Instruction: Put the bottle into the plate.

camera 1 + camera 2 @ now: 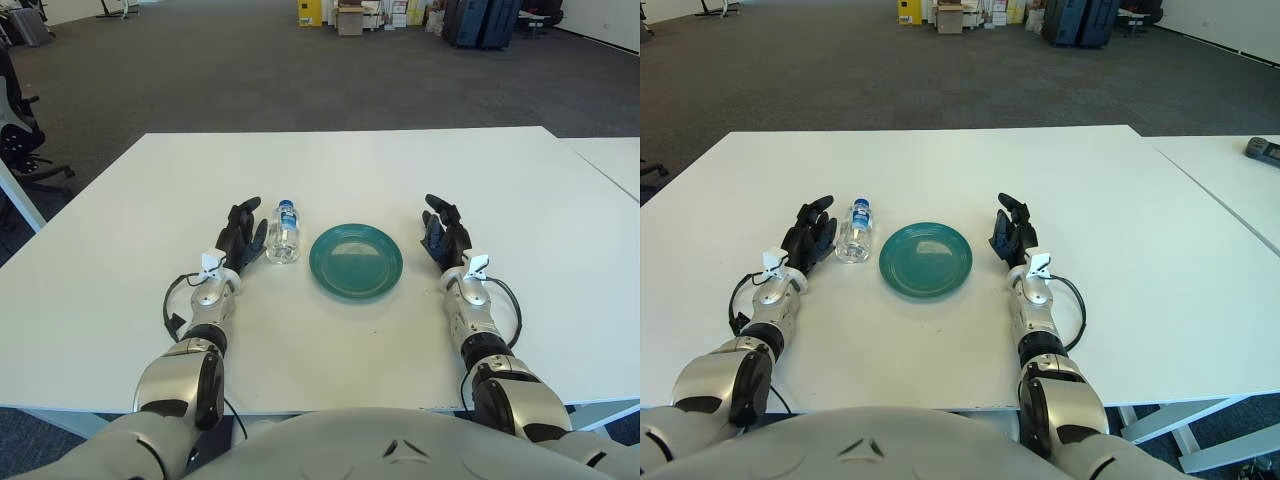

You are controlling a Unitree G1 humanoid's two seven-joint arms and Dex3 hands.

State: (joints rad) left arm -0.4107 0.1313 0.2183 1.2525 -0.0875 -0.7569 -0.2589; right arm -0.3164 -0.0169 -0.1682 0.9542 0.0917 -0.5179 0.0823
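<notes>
A small clear water bottle (284, 232) with a blue cap and label lies on its side on the white table (350, 180), just left of a round teal plate (356, 261). The plate holds nothing. My left hand (243, 236) hovers just above the table right beside the bottle's left side, fingers spread, holding nothing. My right hand (443, 233) hovers just above the table to the right of the plate, fingers relaxed and empty. The bottle also shows in the right eye view (855, 232), next to the plate (926, 259).
A second white table (1230, 190) adjoins on the right, with a dark device (1263, 148) on it. Office chairs (18, 130) stand at the far left. Boxes and suitcases (420, 15) line the far wall.
</notes>
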